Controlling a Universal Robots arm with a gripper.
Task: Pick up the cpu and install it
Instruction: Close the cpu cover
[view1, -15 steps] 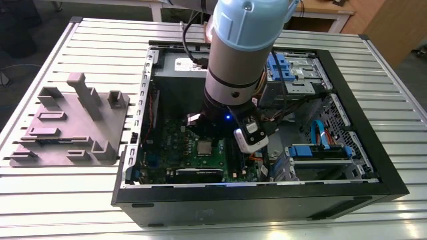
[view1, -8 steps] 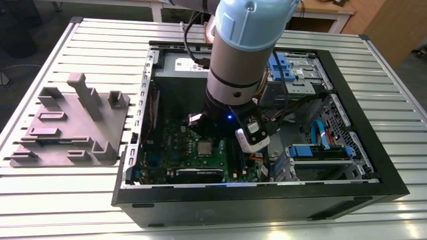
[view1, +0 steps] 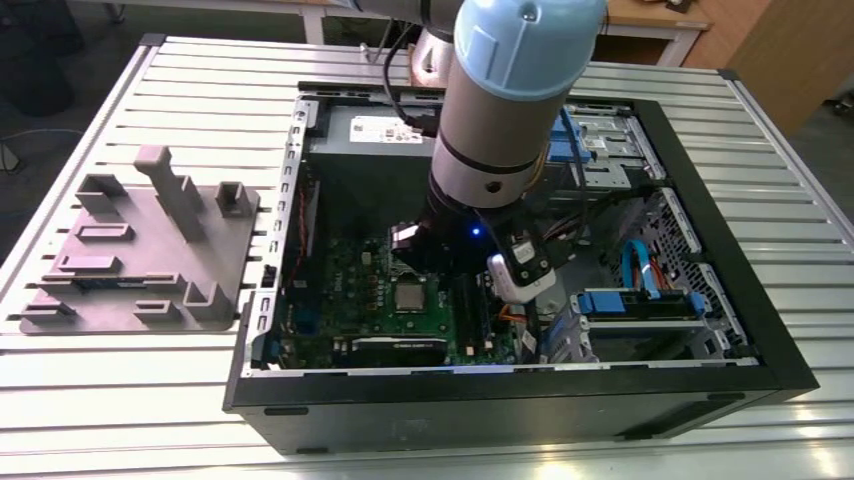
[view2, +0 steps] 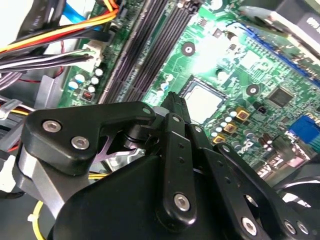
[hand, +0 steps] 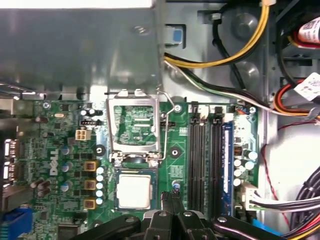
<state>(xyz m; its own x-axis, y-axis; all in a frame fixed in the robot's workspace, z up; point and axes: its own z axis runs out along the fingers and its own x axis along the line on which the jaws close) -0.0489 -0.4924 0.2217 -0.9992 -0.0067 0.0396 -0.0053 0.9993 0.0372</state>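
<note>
While the cpu (hand: 134, 191) lies flat in its socket on the board (hand: 55, 145), pale metal top up, the jaws stand pressed together and empty just beside it, on the side of the memory slots (hand: 196, 160). Whether their tips touch the board cannot be told. The cpu is square, so it has no long axis; its edges run parallel to the socket frame and to the slots. The socket's hinged plate (hand: 134, 125) is swung open, away from the cpu and toward the grey box (hand: 75, 50), leaving the chip uncovered. A column of small pale capacitors (hand: 100, 186) lines the cpu's other side, so the chip sits between them and the jaws, with narrow strips of board around it.

In the exterior view the arm (view1: 507, 110) reaches down into the open case (view1: 534, 410), whose four walls ring the board. There the cpu (view1: 411, 296) sits toward the wall nearest the camera, with the arm's wrist above it and to the exterior view's right. Cables (view1: 638, 265) crowd the case at the exterior view's right. The case stands on a slatted surface (view1: 200, 90); a tray (view1: 134, 260) with upright posts lies just beside it at the exterior view's left. One cpu, one plate, one arm, one case, one tray.
</note>
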